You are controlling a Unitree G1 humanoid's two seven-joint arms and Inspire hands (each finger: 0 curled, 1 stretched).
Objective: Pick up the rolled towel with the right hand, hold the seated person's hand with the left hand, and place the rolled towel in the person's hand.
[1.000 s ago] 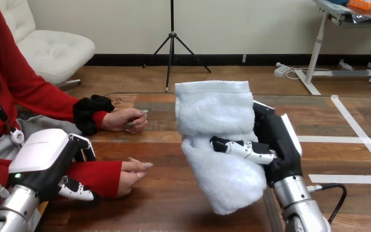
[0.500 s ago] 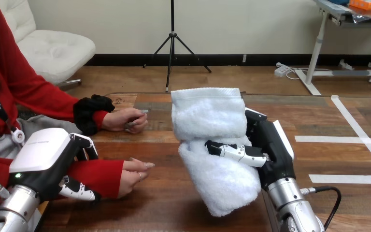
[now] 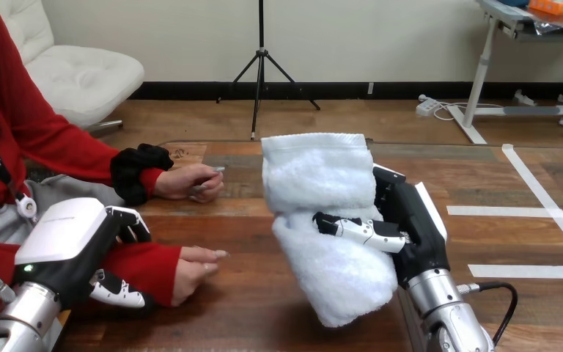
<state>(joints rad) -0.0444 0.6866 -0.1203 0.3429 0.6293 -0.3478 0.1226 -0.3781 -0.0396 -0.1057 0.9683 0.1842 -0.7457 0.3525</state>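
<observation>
While the right hand (image 3: 414,235) holds it up, the white fluffy rolled towel (image 3: 322,183) stands almost straight, a little tilted, in the middle of the view. This hand's fingers (image 3: 352,229) are wrapped tight round the towel's middle and squeeze it in. The towel's bottom end hangs just over the brown wooden tabletop (image 3: 234,315).

At the left, the left hand (image 3: 66,242) sits over the person's forearm (image 3: 146,268), which is in a red sleeve. Its fingers (image 3: 128,224) bend over the far side of the sleeve and its thumb lies on the near side, so they wrap round the forearm.

The person's near hand (image 3: 194,268) rests on the tabletop just past the left hand, apart from the towel. The person's far hand (image 3: 190,182) lies farther back.
</observation>
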